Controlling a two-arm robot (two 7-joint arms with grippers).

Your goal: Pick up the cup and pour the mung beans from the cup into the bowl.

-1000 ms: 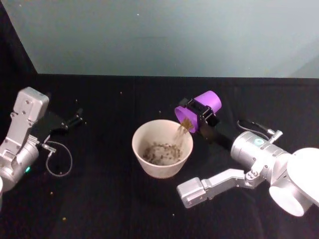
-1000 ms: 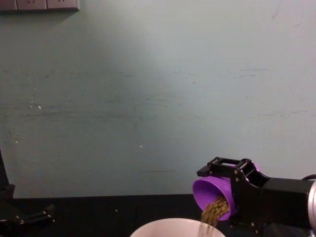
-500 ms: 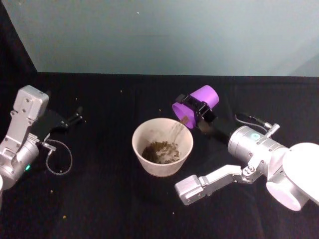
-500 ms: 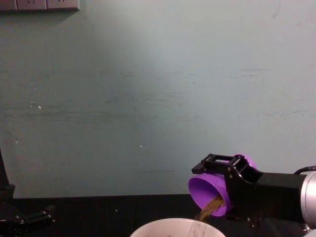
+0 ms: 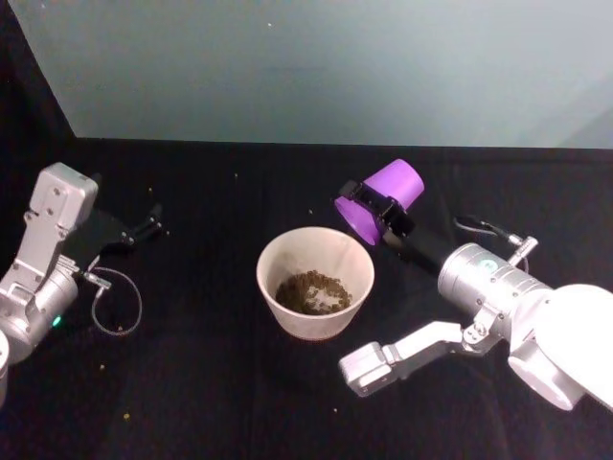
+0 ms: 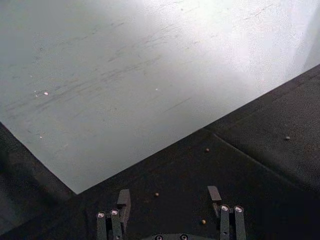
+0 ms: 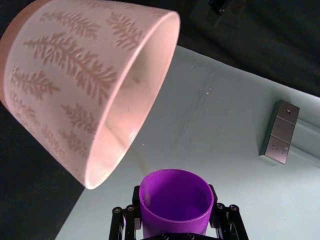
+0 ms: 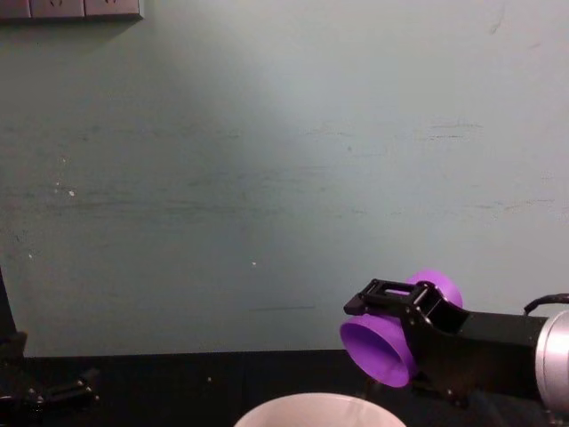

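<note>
My right gripper (image 5: 381, 215) is shut on the purple cup (image 5: 380, 199), holding it tipped mouth-down just above the back right rim of the bowl (image 5: 311, 328). No grains fall from it. The right wrist view looks into the cup (image 7: 175, 200), whose inside looks bare, between my right gripper's (image 7: 175, 216) fingers, with the leaf-patterned bowl (image 7: 80, 95) beyond. Mung beans (image 5: 311, 292) lie heaped in the bowl's bottom. From the chest, the cup (image 8: 378, 349) hangs over the bowl rim (image 8: 311, 409). My left gripper (image 5: 148, 222) rests open at the table's left, nothing between its fingers (image 6: 122, 200).
Stray beans (image 5: 125, 416) dot the black tablecloth (image 5: 211, 383). A cable loop (image 5: 117, 309) lies beside my left arm. My right arm's forearm link (image 5: 402, 353) reaches low in front of the bowl. A pale teal wall (image 8: 284, 178) closes the back edge of the table.
The stream of beans from the cup into the bowl has stopped. The cup has tipped further and lifted slightly, and the heap in the bowl has grown. The left arm stayed still.
</note>
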